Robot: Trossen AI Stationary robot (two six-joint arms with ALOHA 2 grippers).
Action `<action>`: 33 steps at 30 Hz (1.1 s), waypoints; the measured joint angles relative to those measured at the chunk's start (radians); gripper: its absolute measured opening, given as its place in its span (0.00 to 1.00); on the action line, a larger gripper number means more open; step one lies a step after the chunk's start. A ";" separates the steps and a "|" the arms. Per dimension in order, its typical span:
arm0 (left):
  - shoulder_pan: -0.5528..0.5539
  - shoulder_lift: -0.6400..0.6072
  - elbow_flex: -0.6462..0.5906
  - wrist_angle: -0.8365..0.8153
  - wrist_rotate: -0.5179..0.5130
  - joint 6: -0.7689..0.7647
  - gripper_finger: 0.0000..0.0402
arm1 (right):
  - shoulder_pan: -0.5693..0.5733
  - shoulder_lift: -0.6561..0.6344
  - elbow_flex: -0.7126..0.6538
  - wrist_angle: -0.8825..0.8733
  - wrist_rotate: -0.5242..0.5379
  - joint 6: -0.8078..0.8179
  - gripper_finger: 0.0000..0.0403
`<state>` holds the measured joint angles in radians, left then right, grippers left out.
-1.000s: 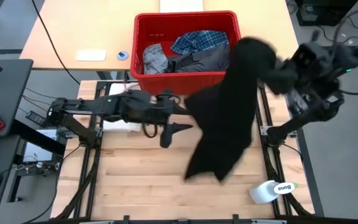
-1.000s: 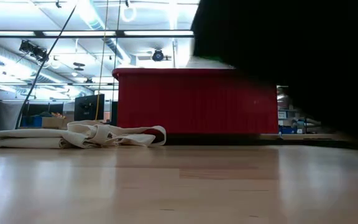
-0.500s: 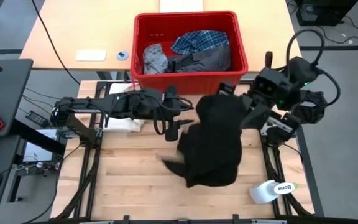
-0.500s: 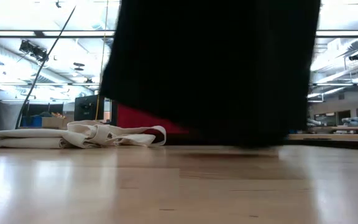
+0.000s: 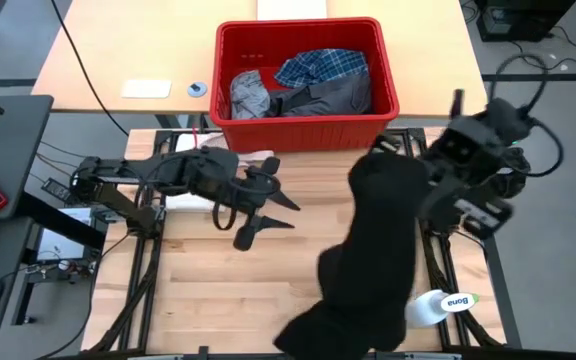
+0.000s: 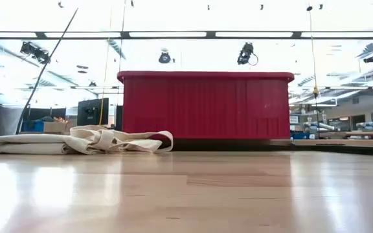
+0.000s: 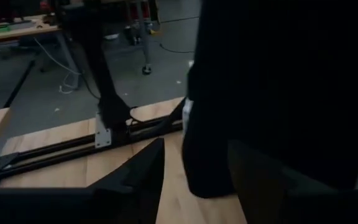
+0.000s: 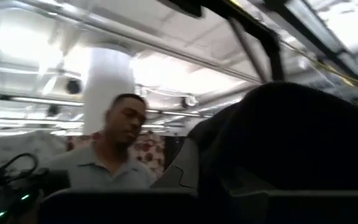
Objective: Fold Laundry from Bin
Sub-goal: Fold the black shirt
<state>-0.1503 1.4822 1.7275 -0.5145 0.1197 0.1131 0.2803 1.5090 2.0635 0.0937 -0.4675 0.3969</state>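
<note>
While three garments (image 5: 303, 85) are waiting in the red bin (image 5: 383, 75), my right gripper (image 5: 423, 180) is gripping the unfolded black garment (image 5: 373, 255), my left gripper (image 5: 263, 215) hovering parted.

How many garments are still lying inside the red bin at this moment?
3 visible in the red bin: the light grey garment on the left, the plaid shirt toward the back, the dark grey garment in front of it. More may lie hidden underneath.
</note>
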 joint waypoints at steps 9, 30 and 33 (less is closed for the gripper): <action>-0.027 0.011 -0.002 0.037 -0.073 -0.099 0.43 | -0.116 0.079 0.000 0.001 0.140 0.079 0.03; -0.050 0.002 -0.001 -0.029 -0.663 -0.037 0.43 | -0.012 0.049 0.000 -0.051 -0.210 0.232 0.03; -0.041 0.003 -0.002 -0.010 -0.719 0.004 0.43 | -0.006 0.021 0.000 -0.146 -0.135 0.189 0.03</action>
<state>-0.1917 1.4849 1.7260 -0.5246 -0.5991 0.1166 0.2745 1.5295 2.0640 -0.0528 -0.6028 0.5860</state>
